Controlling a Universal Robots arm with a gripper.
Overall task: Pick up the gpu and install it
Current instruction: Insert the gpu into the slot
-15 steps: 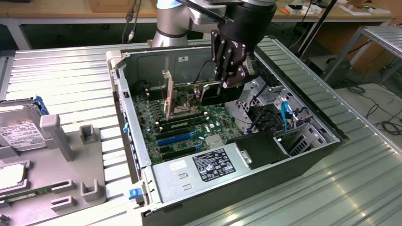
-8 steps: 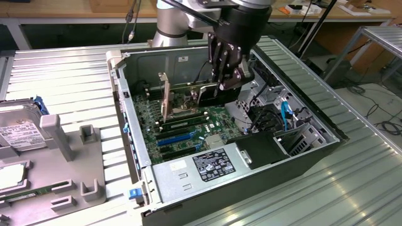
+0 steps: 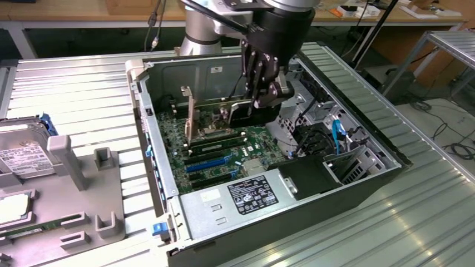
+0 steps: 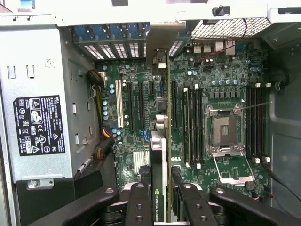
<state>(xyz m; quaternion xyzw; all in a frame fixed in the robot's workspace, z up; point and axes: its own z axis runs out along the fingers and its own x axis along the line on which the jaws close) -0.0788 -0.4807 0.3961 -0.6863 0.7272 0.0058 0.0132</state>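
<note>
**Card upright over the board, slot alignment is the whole job**

The end effector [image 4: 162, 202] is opening around the gpu [image 4: 159, 160], its two dark fingers [image 4: 139, 202] still straddling the card's top edge. The card is edge-down and upright inside the open computer case [image 3: 148, 128]. Its silver bracket [image 4: 160, 52] points at the vented rear openings [image 4: 113, 49].

Below the card lies the green motherboard [image 4: 221, 174]. The long expansion slots [image 4: 141, 106] run parallel to the card, and the memory slots [image 4: 193, 127] and the open processor socket [image 4: 225, 129] are on its other side. From these views it cannot be told whether the card's connector edge has entered a slot or only hovers just above one.

Done well, this step probably calls for three things:

- The card should stay square to the board, since any tilt would likely jam one corner first.
- The bracket's tongue should slide down beside the rear wall, not land on top of it.
- Pressure should go straight down through the top edge (a narrow pinch gives little resistance to twisting).

The silver power supply [image 4: 40, 122] sits well apart from the card and poses no obstacle. The case itself rests on the ribbed metal surface [image 3: 74, 100].
</note>
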